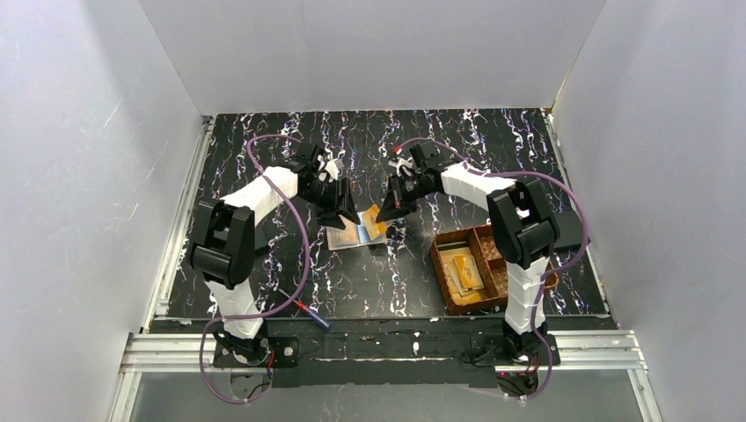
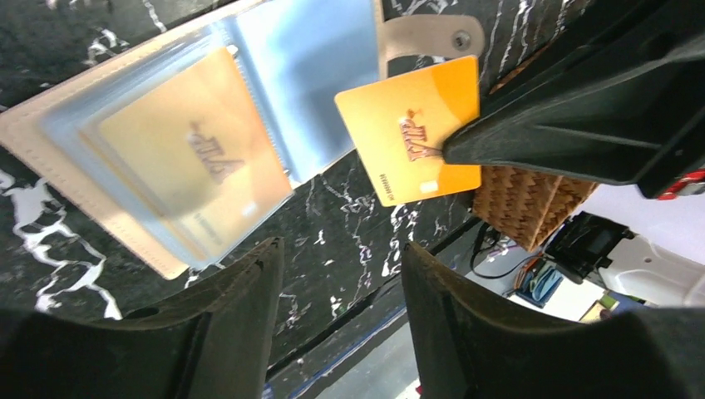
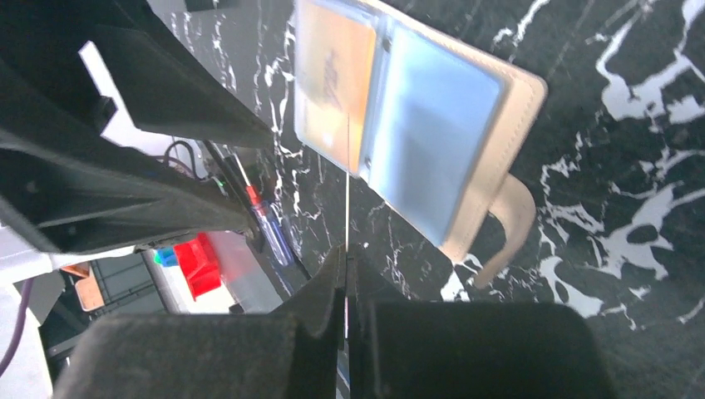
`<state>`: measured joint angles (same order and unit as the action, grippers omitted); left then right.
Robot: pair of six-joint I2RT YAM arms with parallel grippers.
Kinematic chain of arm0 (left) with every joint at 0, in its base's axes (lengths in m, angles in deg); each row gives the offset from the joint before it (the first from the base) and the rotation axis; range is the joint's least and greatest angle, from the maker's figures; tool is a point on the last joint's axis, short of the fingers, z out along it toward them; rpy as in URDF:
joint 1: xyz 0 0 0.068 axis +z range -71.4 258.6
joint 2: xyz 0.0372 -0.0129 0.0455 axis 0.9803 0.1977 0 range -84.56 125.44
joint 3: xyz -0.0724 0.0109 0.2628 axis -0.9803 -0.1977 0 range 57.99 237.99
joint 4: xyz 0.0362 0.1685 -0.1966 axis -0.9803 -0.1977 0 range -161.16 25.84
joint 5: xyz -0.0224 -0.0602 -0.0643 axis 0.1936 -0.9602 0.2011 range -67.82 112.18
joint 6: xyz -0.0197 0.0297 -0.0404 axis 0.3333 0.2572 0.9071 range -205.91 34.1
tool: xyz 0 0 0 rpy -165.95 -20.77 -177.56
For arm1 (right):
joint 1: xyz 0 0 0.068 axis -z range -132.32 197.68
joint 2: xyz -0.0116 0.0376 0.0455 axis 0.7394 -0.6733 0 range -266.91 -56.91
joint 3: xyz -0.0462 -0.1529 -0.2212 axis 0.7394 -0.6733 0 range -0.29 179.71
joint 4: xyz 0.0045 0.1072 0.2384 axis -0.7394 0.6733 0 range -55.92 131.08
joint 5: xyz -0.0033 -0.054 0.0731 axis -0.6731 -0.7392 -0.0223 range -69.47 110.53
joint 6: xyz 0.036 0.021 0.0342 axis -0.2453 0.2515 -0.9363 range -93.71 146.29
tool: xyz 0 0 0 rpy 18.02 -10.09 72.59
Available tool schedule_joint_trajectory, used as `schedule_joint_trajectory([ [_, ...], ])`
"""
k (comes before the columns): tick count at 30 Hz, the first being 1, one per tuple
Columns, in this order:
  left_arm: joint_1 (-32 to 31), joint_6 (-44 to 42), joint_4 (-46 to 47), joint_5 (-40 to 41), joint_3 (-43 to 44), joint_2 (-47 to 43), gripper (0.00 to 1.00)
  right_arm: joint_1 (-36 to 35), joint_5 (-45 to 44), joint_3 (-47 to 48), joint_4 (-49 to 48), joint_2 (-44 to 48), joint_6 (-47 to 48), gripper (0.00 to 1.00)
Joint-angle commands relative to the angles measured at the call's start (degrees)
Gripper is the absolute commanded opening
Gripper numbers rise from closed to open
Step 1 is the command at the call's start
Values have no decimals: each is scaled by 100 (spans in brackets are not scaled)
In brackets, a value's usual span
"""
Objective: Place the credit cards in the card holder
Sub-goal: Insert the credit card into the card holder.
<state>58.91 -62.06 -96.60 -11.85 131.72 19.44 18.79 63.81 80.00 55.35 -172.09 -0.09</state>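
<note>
Right end effector (image 3: pixel 345 259) pinches a gold credit card (image 2: pixel 407 137) lettered "VIP", at the card holder's (image 2: pixel 308 66) 3 o'clock; left end effector (image 2: pixel 341 259) spread, empty.

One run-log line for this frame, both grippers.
right gripper: shut on gold card, at open card holder | left gripper: open, by holder | sleeved card: already in | spare cards: in basket tray

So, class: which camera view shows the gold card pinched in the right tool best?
Left wrist: the gold card shows its printed face almost whole. Right wrist sees it edge-on, as a thin line. Top external shows only a small orange patch.
</note>
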Motion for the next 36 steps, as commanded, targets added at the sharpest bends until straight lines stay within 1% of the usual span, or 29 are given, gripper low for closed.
schedule_joint_trajectory([
  [1, 132, -455, -412, 101, 242, 117, 48, 14, 487, 63, -800, -85, -297, 1],
  [4, 147, -473, -393, 185, 215, 234, 43, 14, 566, 52, -752, -260, -214, 1],
  [12, 159, -531, -429, 607, 35, 458, 37, 14, 989, -61, -1111, -632, -179, 1],
  [16, 172, -596, -587, 914, 15, 572, 32, 14, 957, 2, -1044, -747, -119, 1],
  [21, 185, -634, -633, 1100, -101, 649, 32, 14, 967, 9, -1094, -781, -139, 1],
  [29, 200, -753, -839, 1541, -117, 816, 30, 14, 676, 116, -683, -793, 131, 1],
  [36, 197, -815, -914, 1664, -91, 956, 27, -34, 982, 138, -809, -753, 148, 1],
])
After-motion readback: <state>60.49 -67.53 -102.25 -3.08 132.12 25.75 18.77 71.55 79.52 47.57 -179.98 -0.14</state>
